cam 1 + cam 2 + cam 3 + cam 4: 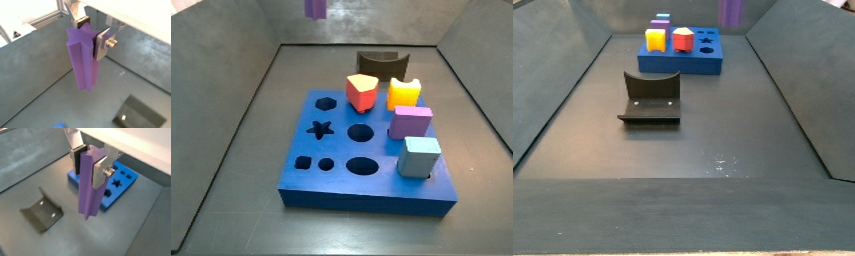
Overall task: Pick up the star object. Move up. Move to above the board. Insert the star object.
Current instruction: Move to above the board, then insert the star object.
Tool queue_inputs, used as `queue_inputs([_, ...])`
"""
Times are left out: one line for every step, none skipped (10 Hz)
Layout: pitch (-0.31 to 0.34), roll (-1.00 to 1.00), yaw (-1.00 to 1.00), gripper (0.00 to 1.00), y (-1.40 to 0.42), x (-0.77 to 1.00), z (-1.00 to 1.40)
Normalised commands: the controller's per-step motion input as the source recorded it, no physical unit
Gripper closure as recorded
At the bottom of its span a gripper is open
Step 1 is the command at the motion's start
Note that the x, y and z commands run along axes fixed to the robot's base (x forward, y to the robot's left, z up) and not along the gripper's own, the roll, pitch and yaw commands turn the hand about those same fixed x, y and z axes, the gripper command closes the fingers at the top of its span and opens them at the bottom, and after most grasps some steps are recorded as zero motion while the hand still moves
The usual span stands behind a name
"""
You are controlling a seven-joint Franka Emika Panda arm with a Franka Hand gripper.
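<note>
1. Tool [91, 164] clamped on star object [91, 188], lifted clear of the floor.
2. Star object's lower end at top edge in side view [315, 8].
3. Board [338, 170] at frame centre, star hole empty.

We are looking through both wrist views from right beside the gripper [91, 41], aiming down along the star object [83, 60] toward the grey floor; one is catching the fixture [41, 210] and the board [119, 185], while its twin is seeing the fixture [139, 116] at a frame corner. We are viewing the board [372, 188] closely from above in a side view, with the fixture [384, 63] behind it. We are facing the opposite way in a side view, low and distant, the fixture [651, 97] nearer than the board [700, 62]
</note>
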Motion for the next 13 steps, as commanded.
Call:
queue_inputs([0.084, -0.01, 0.01, 1.0, -1.0, 0.17, 0.12])
queue_inputs([0.109, -0.01, 0.01, 1.0, -1.0, 0.18, 0.12])
queue_inputs([0.125, 0.01, 0.01, 1.0, -1.0, 0.19, 0.13])
queue_inputs([0.133, 0.0, 0.0, 1.0, -1.0, 0.2, 0.13])
queue_inputs([0.134, -0.01, 0.01, 1.0, -1.0, 0.22, 0.13])
queue_inputs([0.125, 0.0, 0.01, 1.0, -1.0, 0.22, 0.13])
queue_inputs([0.124, 0.01, 0.01, 1.0, -1.0, 0.25, 0.15])
queue_inputs([0.123, 0.0, 0.01, 1.0, -0.79, 0.22, 0.12])
queue_inputs([0.127, 0.01, 0.01, 1.0, -0.45, 0.15, 0.08])
queue_inputs([0.114, 0.01, 0.01, 1.0, -0.31, 0.13, 0.06])
queue_inputs([0.084, 0.02, 0.01, 1.0, -0.17, 0.08, 0.04])
queue_inputs([-0.031, -0.2, -0.4, 1.0, 0.1, 0.0, -0.7])
queue_inputs([-0.026, -0.22, -0.34, 1.0, 0.14, 0.0, -0.69])
